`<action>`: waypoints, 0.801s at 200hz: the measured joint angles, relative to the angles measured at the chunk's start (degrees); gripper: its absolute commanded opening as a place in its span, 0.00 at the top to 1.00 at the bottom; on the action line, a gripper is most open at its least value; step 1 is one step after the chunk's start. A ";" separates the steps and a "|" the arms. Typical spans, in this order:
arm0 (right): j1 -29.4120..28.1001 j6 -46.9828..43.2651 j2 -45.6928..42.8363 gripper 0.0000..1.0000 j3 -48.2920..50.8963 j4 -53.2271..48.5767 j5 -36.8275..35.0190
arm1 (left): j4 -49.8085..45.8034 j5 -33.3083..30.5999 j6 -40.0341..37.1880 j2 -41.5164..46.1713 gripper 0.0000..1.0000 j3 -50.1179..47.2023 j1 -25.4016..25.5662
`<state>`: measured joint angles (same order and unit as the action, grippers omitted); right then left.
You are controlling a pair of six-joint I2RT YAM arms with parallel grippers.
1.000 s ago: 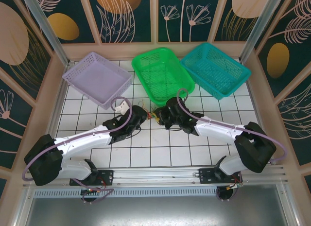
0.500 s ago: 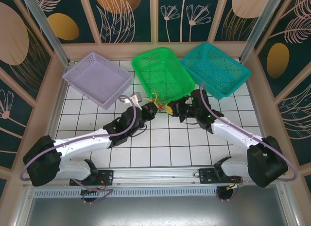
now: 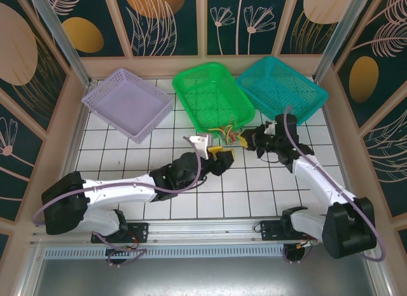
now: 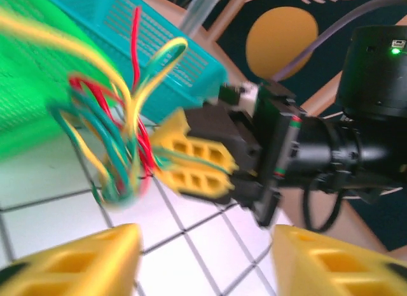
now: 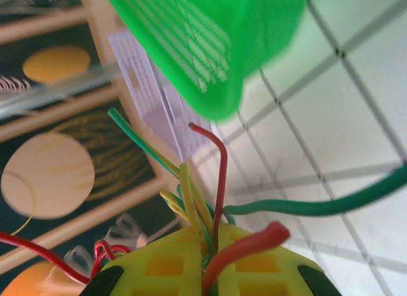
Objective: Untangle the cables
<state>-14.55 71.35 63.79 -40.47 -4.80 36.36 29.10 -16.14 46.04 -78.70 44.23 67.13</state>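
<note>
From right hand, cables, ends leftward

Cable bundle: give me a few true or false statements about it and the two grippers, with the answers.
1. The right gripper has its jaws shut on the cables. True.
2. The left gripper clamps the cables too. False: its jaws stand open with nothing between them.
3. The cables lie inside the lilac basket. False: they hang from the right gripper, by the near rim of the green basket.
4. The cables include red, green and yellow strands. True.
</note>
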 measured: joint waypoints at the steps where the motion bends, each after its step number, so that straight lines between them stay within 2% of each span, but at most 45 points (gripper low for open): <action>1: -0.02 -0.22 -0.13 1.00 -0.13 -0.11 -0.35 | -0.09 -0.04 0.42 0.00 0.30 0.15 0.04; 12: -0.24 -4.57 -2.58 1.00 -2.03 -2.01 -5.29 | -2.45 -0.79 4.72 0.52 0.23 2.12 0.44; 39: -3.17 -14.86 -8.15 1.00 -5.05 -3.54 -17.53 | -9.18 -3.37 19.19 4.81 0.19 4.09 0.37; 53: -6.95 -20.26 -10.54 1.00 -5.01 -3.17 -24.92 | -12.55 -4.28 27.65 7.26 0.18 4.44 0.37; 64: -10.91 -24.22 -12.15 1.00 -4.17 -1.84 -31.39 | -14.12 -4.74 33.55 8.44 0.10 4.55 0.37; 71: -13.07 -26.43 -12.90 1.00 -3.41 -0.85 -34.53 | -14.86 -5.09 36.52 8.72 0.06 4.66 0.37; 92: -19.02 -32.57 -13.77 1.00 -0.74 2.78 -43.91 | -17.46 -5.57 44.04 8.07 0.03 6.21 0.37; 121: -23.98 -38.38 -13.77 1.00 3.74 8.35 -51.15 | -18.43 -7.06 52.22 5.90 0.01 8.09 0.37; 160: -28.98 -41.79 -13.77 1.00 5.14 12.37 -55.06 | -20.46 -9.09 57.33 3.85 0.01 8.39 -1.68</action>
<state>-43.53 29.56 50.02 -35.33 7.57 -18.70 8.64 -25.23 103.37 -74.85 52.62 65.45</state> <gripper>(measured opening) 0.089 0.985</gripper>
